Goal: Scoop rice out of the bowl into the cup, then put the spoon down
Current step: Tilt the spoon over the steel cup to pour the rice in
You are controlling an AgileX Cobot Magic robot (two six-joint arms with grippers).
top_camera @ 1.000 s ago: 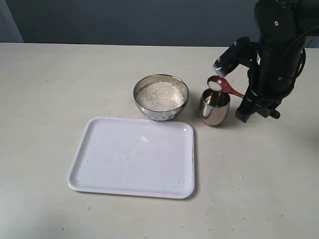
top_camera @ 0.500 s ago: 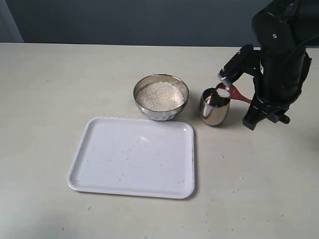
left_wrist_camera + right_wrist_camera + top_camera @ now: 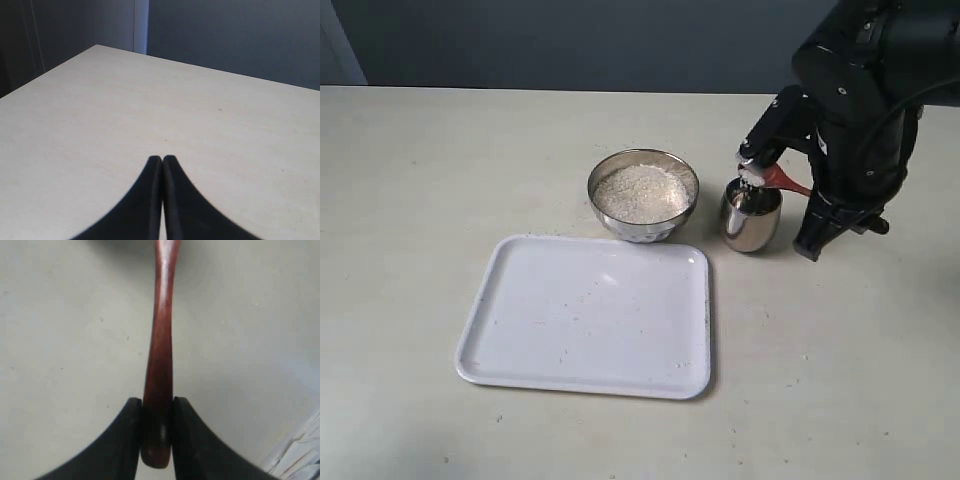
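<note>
Nearest the exterior camera lies a white rectangular tray [image 3: 585, 315] on the pale table [image 3: 440, 160], its surface bare except for a few scattered specks. Just beyond its far edge sits the steel bowl [image 3: 642, 195], filled nearly to the rim with rice [image 3: 640, 192]. To the bowl's right, close beside it but apart, stands the steel cup [image 3: 751, 215].

Over the cup's mouth hangs the wooden spoon [image 3: 772, 178], its scoop end at the rim on the cup's far side and tilted down toward the opening, with a little white rice showing at its tip. The reddish handle runs back to the right into the right gripper [image 3: 807, 190], whose black arm [image 3: 865, 90] rises above and behind the cup.

In the right wrist view, the right gripper [image 3: 156, 412] has its two dark fingers [image 3: 127, 432] clamped narrowly on the spoon [image 3: 161, 340] near the handle's end, the handle stretching away over the table.

In the left wrist view, the left gripper [image 3: 162, 165] hovers over bare table with its fingertips pressed together, holding nothing.
</note>
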